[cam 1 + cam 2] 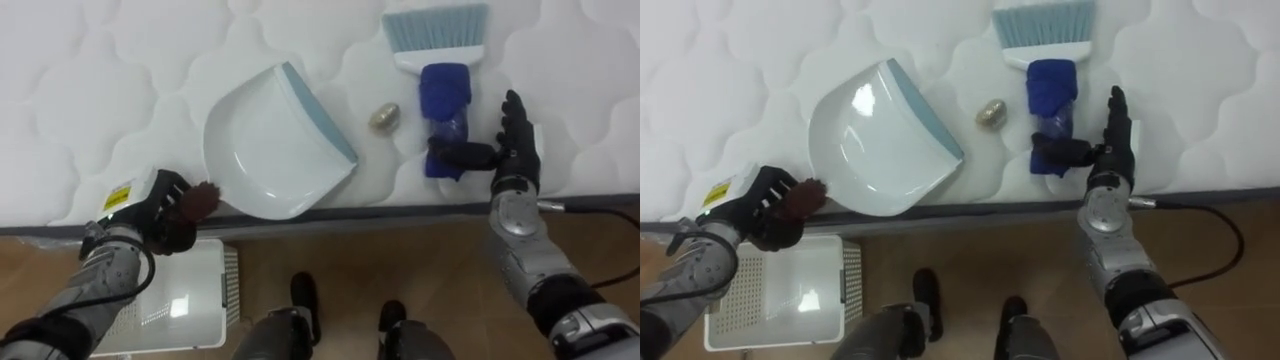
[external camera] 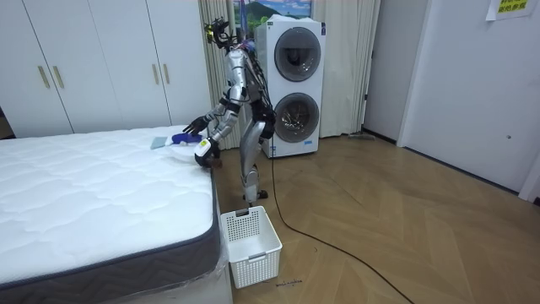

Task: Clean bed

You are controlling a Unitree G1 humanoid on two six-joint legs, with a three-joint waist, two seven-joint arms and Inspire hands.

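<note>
Mattress (image 1: pixel 100 60) fabric is white and quilted in soft scalloped cells, bare of sheets, with a dark band along its near edge. On it, close to that edge, lies a white dustpan (image 1: pixel 265 145) with a grey-blue lip, its mouth turned toward a small crumpled ball (image 1: pixel 384 116) of dull gold just beside it. Past the ball lies a hand brush (image 1: pixel 443 85) with pale blue bristles pointing away from the robot and a deep blue handle pointing toward it.

The left hand (image 1: pixel 160 210) is curled tight round the dustpan's dark reddish handle at the mattress edge. The right hand (image 1: pixel 518 150) rests on the mattress with fingers straight, its thumb reaching sideways to touch the end of the brush handle.

A white laundry basket (image 1: pixel 190 300) stands on the wooden floor below the left arm. In the room view the robot stands at the bedside, stacked washing machines (image 2: pixel 291 84) behind it.
</note>
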